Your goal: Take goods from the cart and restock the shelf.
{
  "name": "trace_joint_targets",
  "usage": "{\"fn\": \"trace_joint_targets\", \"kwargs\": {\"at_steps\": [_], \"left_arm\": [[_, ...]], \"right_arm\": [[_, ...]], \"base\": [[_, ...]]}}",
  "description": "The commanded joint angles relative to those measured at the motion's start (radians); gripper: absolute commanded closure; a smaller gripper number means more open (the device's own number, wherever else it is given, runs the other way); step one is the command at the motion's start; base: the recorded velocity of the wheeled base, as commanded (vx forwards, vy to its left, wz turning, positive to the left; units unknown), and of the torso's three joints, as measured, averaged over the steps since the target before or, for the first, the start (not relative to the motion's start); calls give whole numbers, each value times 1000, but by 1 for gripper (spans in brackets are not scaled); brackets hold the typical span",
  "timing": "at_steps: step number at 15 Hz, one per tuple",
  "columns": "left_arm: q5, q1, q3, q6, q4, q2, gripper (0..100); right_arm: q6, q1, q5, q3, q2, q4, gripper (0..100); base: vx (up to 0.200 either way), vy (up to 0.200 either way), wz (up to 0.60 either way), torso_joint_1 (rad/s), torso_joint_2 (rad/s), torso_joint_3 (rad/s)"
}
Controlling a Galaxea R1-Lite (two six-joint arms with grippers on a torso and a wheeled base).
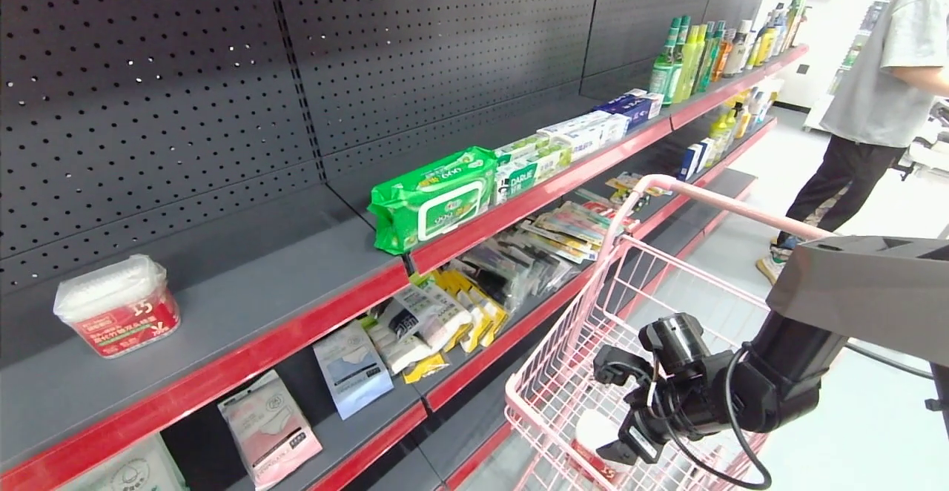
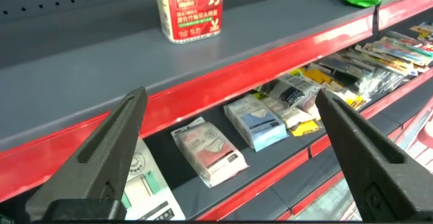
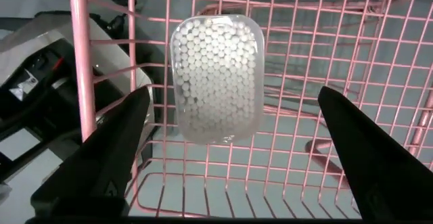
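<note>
Right gripper (image 3: 231, 94) is down inside the pink cart (image 3: 81, 61), fingers spread wide, nothing pinched. Cotton swab tub (image 3: 218, 78) lies in the cart basket straight ahead of it, in line with the gap between the fingers and apart from both. Swab tips show through its clear top. Left gripper (image 2: 230, 94) is also spread and empty, facing the shelf (image 2: 81, 68). Second swab tub (image 2: 188, 11) stands upright on the upper board beyond it. Lower board ahead of it holds flat packs: pink packet (image 2: 206, 153), blue packet (image 2: 257, 121) near it, more packs further along. Green wipes pack (image 1: 434, 198) is on the upper board, well apart from that tub.
</note>
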Motion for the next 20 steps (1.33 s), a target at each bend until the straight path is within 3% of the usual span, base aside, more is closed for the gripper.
{"fn": "trace_joint_targets", "kwargs": {"at_steps": [1, 13, 20], "left_arm": [[1, 0, 0, 0, 0, 1, 0], [1, 0, 0, 0, 0, 1, 0], [1, 0, 0, 0, 0, 1, 0]], "right_arm": [[-13, 0, 5, -6, 12, 1, 0], [-2, 28, 17, -38, 49, 0, 0], [-2, 46, 16, -66, 50, 1, 0]], "base": [[0, 0, 0, -124, 295, 173], [0, 0, 0, -115, 297, 174], [0, 0, 0, -10, 27, 19]]}}
